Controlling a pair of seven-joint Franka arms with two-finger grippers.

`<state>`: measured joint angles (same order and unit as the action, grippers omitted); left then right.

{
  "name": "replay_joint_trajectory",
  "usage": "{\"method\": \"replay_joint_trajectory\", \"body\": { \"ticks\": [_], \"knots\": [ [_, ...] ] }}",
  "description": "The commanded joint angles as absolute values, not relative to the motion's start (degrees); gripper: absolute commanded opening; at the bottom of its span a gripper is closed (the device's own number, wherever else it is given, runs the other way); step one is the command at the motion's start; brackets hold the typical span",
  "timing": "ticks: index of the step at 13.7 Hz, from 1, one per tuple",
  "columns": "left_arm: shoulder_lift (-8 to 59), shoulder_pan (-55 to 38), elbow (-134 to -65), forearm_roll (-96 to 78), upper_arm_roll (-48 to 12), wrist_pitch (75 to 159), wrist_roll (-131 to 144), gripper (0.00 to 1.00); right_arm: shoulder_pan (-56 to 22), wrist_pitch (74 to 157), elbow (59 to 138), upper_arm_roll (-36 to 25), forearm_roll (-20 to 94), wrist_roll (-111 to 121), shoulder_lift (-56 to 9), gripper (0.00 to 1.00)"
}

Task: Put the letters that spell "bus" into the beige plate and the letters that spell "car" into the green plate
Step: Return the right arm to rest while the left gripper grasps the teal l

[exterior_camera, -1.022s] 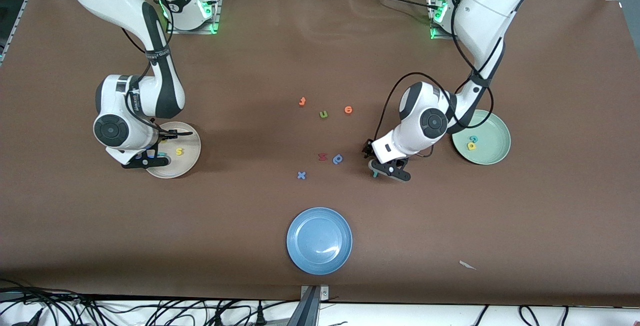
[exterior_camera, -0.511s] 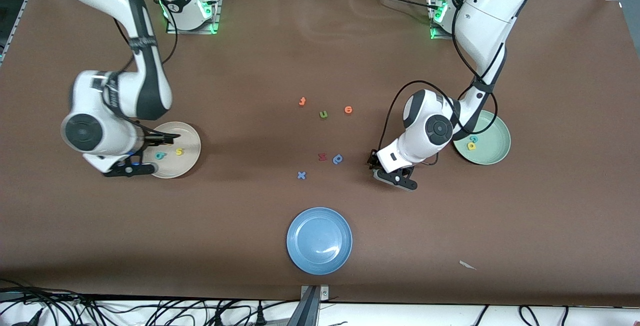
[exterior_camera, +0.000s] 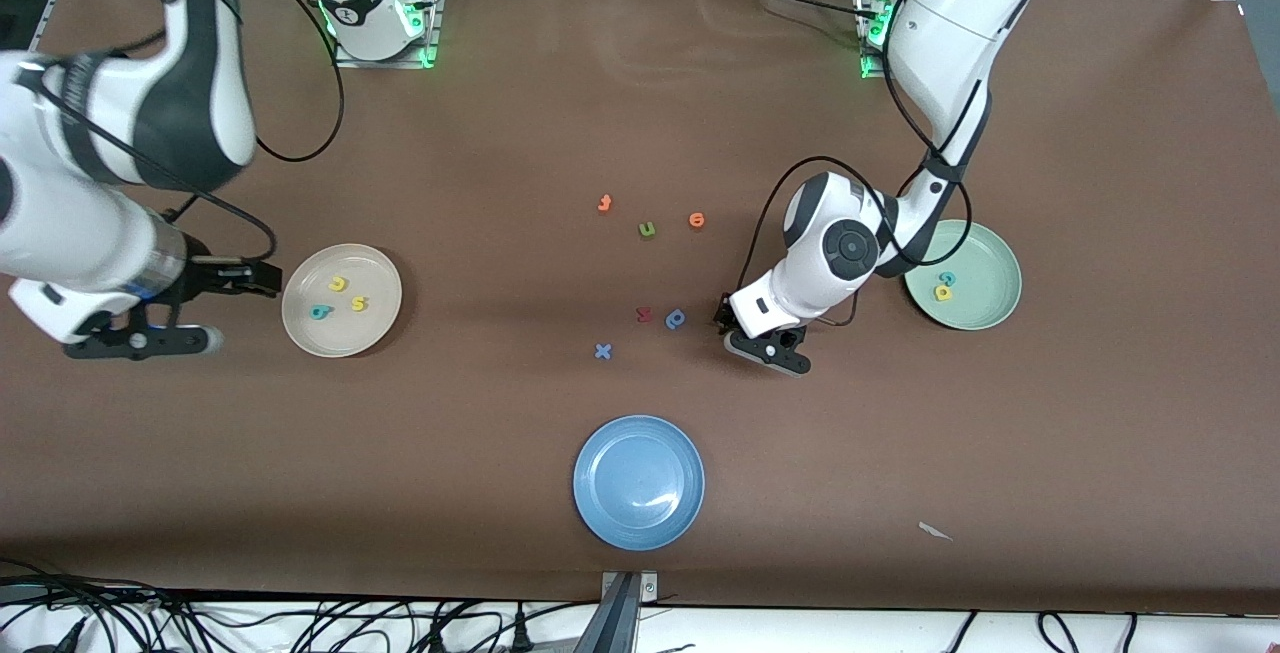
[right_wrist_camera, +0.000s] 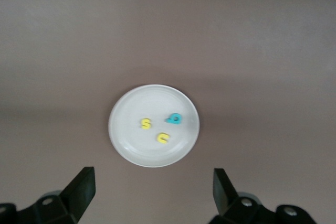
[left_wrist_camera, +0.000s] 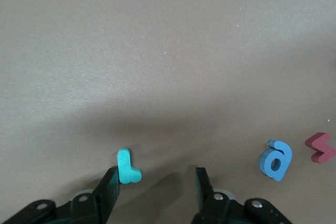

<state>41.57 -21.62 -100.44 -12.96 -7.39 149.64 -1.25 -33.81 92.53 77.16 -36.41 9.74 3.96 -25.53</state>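
Right claw has pulled back off the beige plate. Now it hangs over the bare bench just beside that plate, toward the right arm's end. Its two fingers are spread wide with nothing in them. Left claw has slid a bit toward the middle of the bench.

Three plates sit on the bench: the beige plate, the green plate and one blue plate. The blue plate is the one nearest the front camera.

Three small letters lie in the beige plate: a yellow u, a yellow s and a teal b. They lie close together and apart from the rim.

Two letters lie in the green plate: a teal c and a yellow a, just beside each other.

One teal r lies flat on the bench. The left claw is down low over it. Its fingers are spread, and the r sits between them, right up against one finger. The other finger is well apart from it.

Six more letters lie in the middle of the bench: an orange t, a green u, a round orange letter, a red z, a blue looped letter and a blue x. The looped one is near the left claw.
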Motion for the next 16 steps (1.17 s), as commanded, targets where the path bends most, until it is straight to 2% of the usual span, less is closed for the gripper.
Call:
{"method": "replay_joint_trajectory", "body": {
  "ticks": [1, 3, 5, 6, 7, 10, 12, 13, 16],
  "knots": [
    [43.1, -22.7, -99.1, -14.2, -6.3, 150.6, -1.5, 0.66, -31.9, 90.6, 74.5, -37.1, 14.8, 2.8, -27.0, 0.99],
    [43.1, -22.7, -99.2, -14.2, -5.7, 150.6, -1.6, 0.63, -31.8, 90.5, 74.2, -36.9, 15.4, 2.8, -27.0, 0.99],
    [43.0, -22.7, -99.2, -14.2, -5.4, 150.6, -1.8, 0.49, -31.6, 90.4, 74.2, -36.5, 14.9, 2.3, -27.1, 0.99],
    [43.0, -22.7, -99.2, -14.2, -5.1, 150.6, -1.9, 0.46, -30.6, 90.4, 74.2, -36.0, 14.8, 2.0, -27.1, 0.99],
    [43.0, -22.7, -99.2, -14.2, -5.0, 150.6, -1.9, 0.43, -27.8, 90.4, 74.1, -32.7, 14.6, 2.0, -26.9, 0.99],
    [43.0, -22.7, -99.2, -14.2, -4.9, 150.6, -1.9, 0.27, -16.4, 90.4, 73.7, -16.2, 5.6, 1.3, -25.0, 0.99],
    [43.0, -22.7, -99.2, -14.2, -4.8, 150.6, -1.9, 0.21, -8.6, 90.6, 73.7, -6.2, 0.4, -0.3, -22.9, 0.99],
    [42.9, -22.7, -99.3, -14.2, -4.8, 150.6, -1.9, 0.13, -5.6, 90.6, 73.7, -2.1, -2.1, -0.4, -22.8, 0.99],
    [42.7, -22.7, -99.3, -14.1, -4.8, 150.5, -1.8, 0.04, -1.4, 91.6, 76.4, 2.6, -5.4, -1.9, -20.3, 0.99]
  ]
}}
